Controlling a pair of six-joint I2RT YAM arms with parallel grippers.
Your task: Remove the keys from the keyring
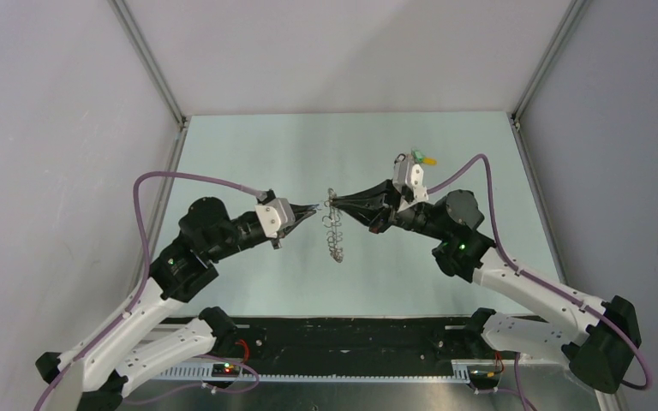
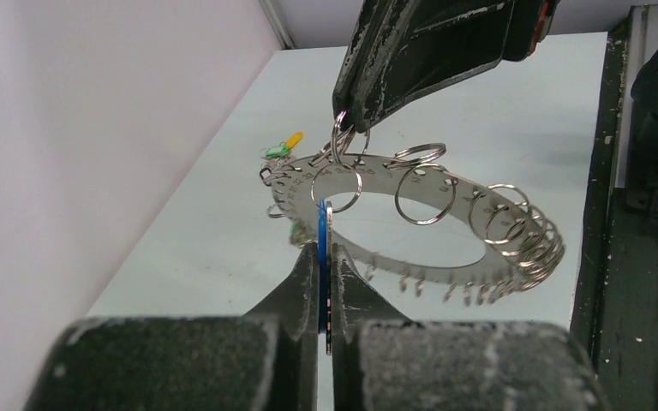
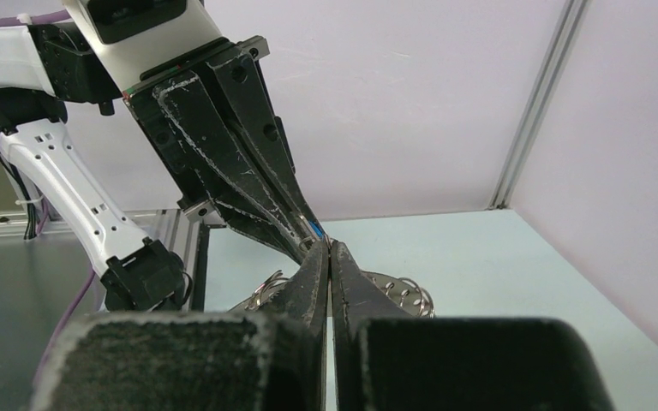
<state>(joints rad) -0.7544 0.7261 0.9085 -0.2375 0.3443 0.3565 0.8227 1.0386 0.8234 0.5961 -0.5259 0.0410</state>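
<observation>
The keyring is a flat silver ring fringed with several small split rings, held in the air between both grippers. In the top view it hangs edge-on. My left gripper is shut on a blue-headed key that hangs from the ring's near edge. My right gripper comes in from the right and is shut on a small split ring at the keyring's top edge. In the right wrist view my right gripper is shut a short gap away from the left fingers, with the blue key between them and the keyring behind.
A small clump of loose keys with yellow and green heads lies on the pale green table at the back right; it also shows in the left wrist view. White walls enclose the table on three sides.
</observation>
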